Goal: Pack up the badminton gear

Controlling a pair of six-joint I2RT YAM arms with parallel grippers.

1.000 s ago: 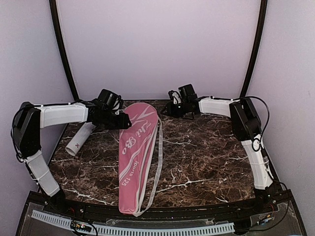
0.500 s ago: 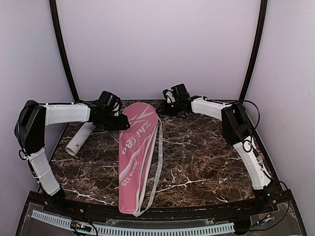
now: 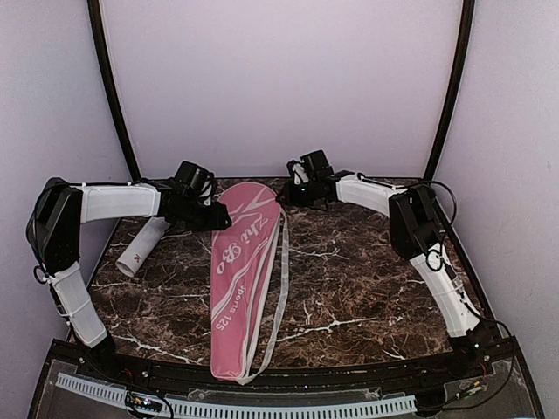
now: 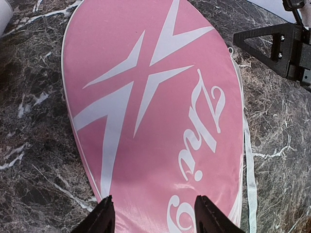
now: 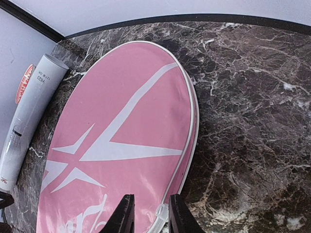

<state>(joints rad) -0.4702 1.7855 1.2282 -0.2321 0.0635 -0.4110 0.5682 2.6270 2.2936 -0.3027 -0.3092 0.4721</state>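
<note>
The pink racket-shaped bag [image 3: 240,271] with white lettering lies flat down the middle of the marble table, its wide head at the far end. My left gripper [image 3: 218,218] hovers open over the left side of that head; in the left wrist view its fingertips [image 4: 102,216] stand wide apart above the pink fabric [image 4: 146,121]. My right gripper [image 3: 293,194] is at the head's right rim. Its jaws [image 5: 151,213] are narrow but apart, astride the white-piped edge, with the clear zipper pull [image 5: 164,214] between them. The white tube [image 3: 144,244] lies left of the bag.
The dark marble table [image 3: 367,279] ends in a black curved rim near the back wall. The bag's white strap [image 3: 279,288] trails along its right side. The right gripper [image 4: 277,46] shows at the top right of the left wrist view.
The right arm has reached further left, bringing its gripper to the bag head's right edge, and its jaws have narrowed. The left arm has shifted only slightly.
</note>
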